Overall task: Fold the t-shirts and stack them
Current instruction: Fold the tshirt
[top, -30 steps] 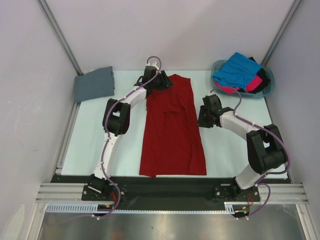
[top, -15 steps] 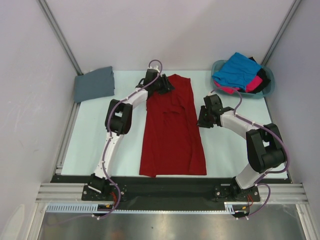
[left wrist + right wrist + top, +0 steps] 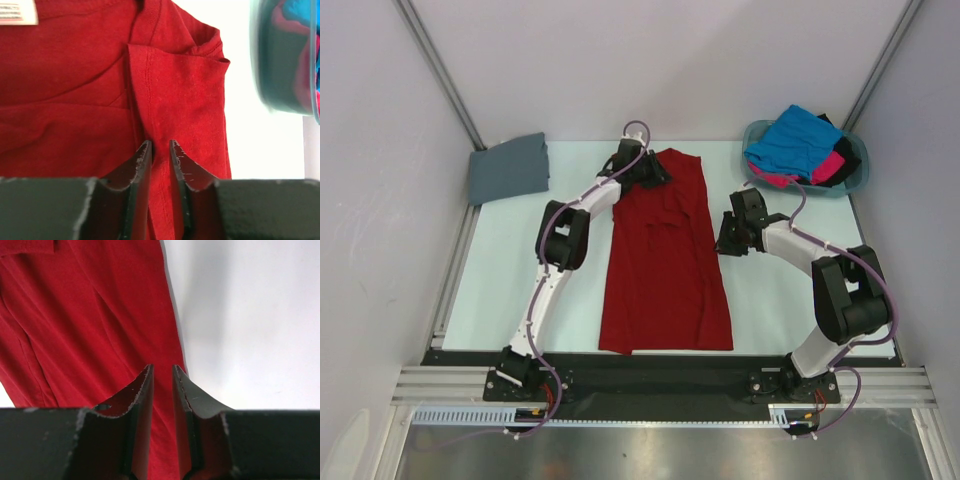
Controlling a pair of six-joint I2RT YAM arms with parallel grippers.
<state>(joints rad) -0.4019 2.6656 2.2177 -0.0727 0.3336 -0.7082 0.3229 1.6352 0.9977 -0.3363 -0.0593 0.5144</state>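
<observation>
The deep red t-shirt (image 3: pixel 665 260) lies flat in a long, narrow, lengthwise-folded strip at the table's middle. My left gripper (image 3: pixel 655 172) is low over its far part, right of the middle. In the left wrist view (image 3: pixel 160 145) the jaws stand nearly together over a folded sleeve (image 3: pixel 185 85), and the cloth looks flat. My right gripper (image 3: pixel 722 240) is at the shirt's right edge, jaws nearly together over the cloth (image 3: pixel 162 367). A folded slate grey t-shirt (image 3: pixel 508 168) lies at the far left. Blue (image 3: pixel 790 140), pink (image 3: pixel 832 165) and black (image 3: pixel 842 150) shirts are heaped in the basket.
The teal basket (image 3: pixel 855 182) stands at the far right corner and shows in the left wrist view (image 3: pixel 280 65). A white label (image 3: pixel 17 12) sits inside the red shirt's collar. Bare pale table (image 3: pixel 250 315) lies right of the red shirt. Enclosure walls surround the table.
My left gripper has edged slightly right along the red shirt's far edge. The right arm and the shirt have hardly moved.
</observation>
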